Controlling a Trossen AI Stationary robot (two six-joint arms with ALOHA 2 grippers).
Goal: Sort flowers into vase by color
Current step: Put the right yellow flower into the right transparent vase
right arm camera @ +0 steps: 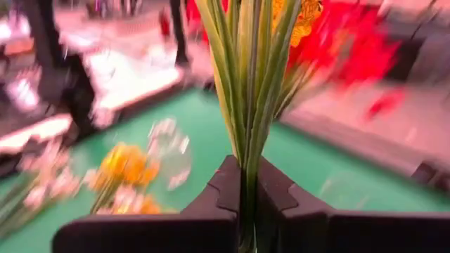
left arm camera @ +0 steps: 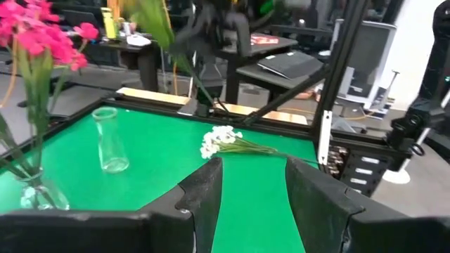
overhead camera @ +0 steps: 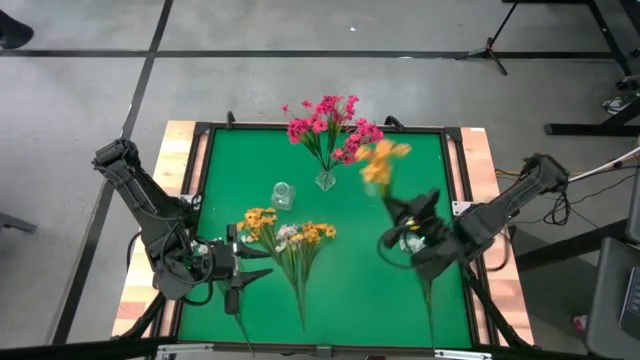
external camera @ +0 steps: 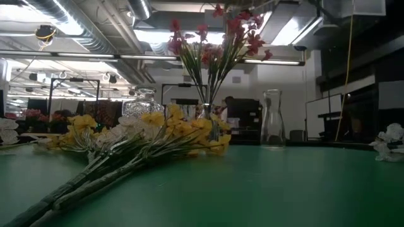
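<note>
Pink flowers (overhead camera: 325, 125) stand in a small glass vase (overhead camera: 325, 181) at the far middle of the green table. An empty glass vase (overhead camera: 283, 195) stands beside it. Yellow and white flowers (overhead camera: 290, 240) lie in a pile on the mat, blossoms toward the far edge. My right gripper (overhead camera: 415, 225) is shut on a yellow-orange flower sprig (overhead camera: 382, 160), raised above the table's right half. White flowers (left arm camera: 221, 140) lie on the mat below it. My left gripper (left arm camera: 253, 190) waits open at the near left, holding nothing. My right gripper pinches the bunched green stems (right arm camera: 247, 184) of the yellow-orange sprig between its two fingers, which lie across the stems. The blossoms (right arm camera: 302, 14) rise beyond the fingers and the stem end (overhead camera: 429, 300) trails toward the near edge. The sprig is lifted clear of the table.
A wooden rim (overhead camera: 480, 160) and a dark frame border the green mat. Bare mat (overhead camera: 360, 290) lies between the flower pile and my right arm. Stands and cables fill the floor on the right.
</note>
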